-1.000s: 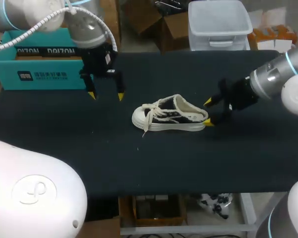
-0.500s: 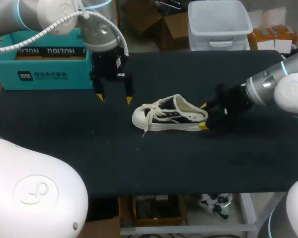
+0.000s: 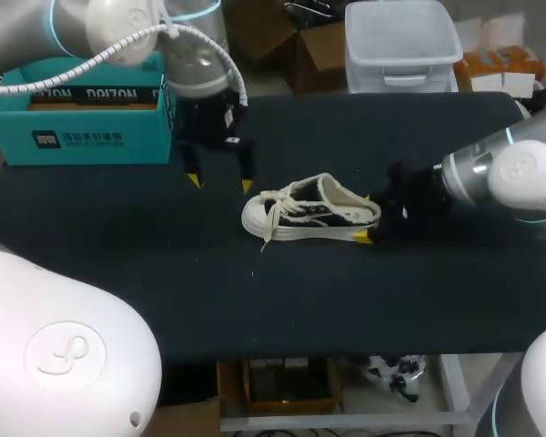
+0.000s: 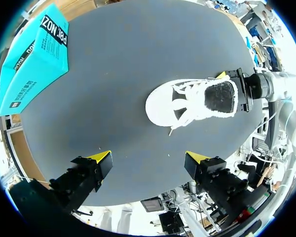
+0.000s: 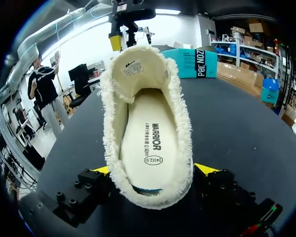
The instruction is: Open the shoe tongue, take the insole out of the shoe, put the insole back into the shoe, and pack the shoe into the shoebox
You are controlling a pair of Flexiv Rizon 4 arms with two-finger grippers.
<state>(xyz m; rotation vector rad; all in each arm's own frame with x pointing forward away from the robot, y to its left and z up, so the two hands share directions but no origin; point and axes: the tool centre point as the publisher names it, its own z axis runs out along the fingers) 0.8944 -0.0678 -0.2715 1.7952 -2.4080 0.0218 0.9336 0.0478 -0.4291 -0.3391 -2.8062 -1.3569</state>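
Shoe position: the cream-and-black canvas low-top shoe [image 3: 311, 210] stands on its sole at the centre of the black table [image 3: 255, 300], toe toward the left of the frame. Its white laces [image 3: 275, 208] lie loose over the front. The cream insole [image 5: 149, 143] sits inside the shoe, visible through the opening. The teal cardboard shoebox [image 3: 73, 123] stands at the upper left of the frame, well apart from the shoe.

My right gripper [image 3: 365, 217] is at the heel, right of centre. Its fingers are spread, with one yellow tip on each side of the heel. In the right wrist view the heel's frayed rim lies between the fingers; I cannot tell whether they touch it.

My left gripper [image 3: 220, 183] hangs above the table, up and left of the toe, between shoebox and shoe. Its fingers are spread wide and hold nothing.
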